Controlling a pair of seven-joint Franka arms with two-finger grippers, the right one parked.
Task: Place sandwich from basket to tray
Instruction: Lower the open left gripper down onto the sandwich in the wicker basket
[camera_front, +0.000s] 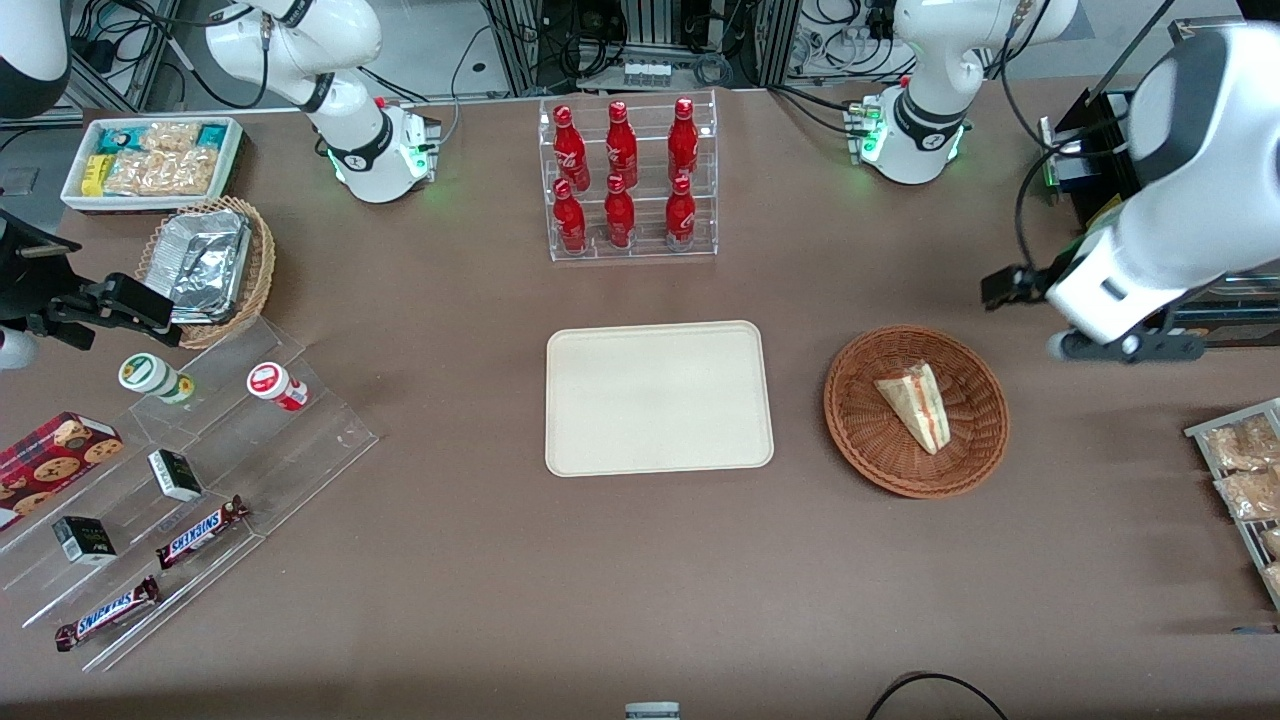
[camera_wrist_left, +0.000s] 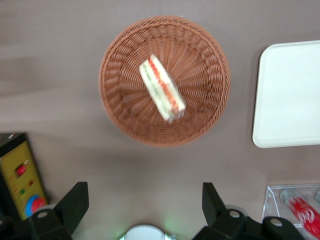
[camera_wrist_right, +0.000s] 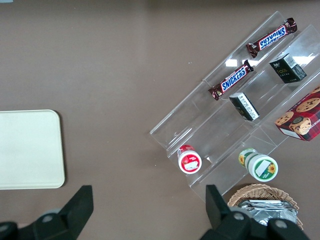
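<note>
The sandwich (camera_front: 915, 405), a clear-wrapped wedge with red and green stripes, lies in the reddish-brown wicker basket (camera_front: 860, 440). The cream tray (camera_front: 655, 395) sits beside the basket, toward the parked arm's end, with nothing on it. My left gripper (camera_front: 1003, 287) hangs high above the table, a little farther from the front camera than the basket and toward the working arm's end. It is open and holds nothing. The left wrist view shows the gripper (camera_wrist_left: 144, 192) with its fingers wide apart, the sandwich (camera_wrist_left: 161, 89) in the basket (camera_wrist_left: 120, 115), and a corner of the tray (camera_wrist_left: 290, 95).
A clear rack of red bottles (camera_front: 628, 180) stands farther from the front camera than the tray. A black box with a yellow panel (camera_wrist_left: 20, 175) sits near my arm. Bagged snacks (camera_front: 1245, 470) lie at the working arm's end. A stepped acrylic shelf (camera_front: 200, 480) holds snacks at the parked arm's end.
</note>
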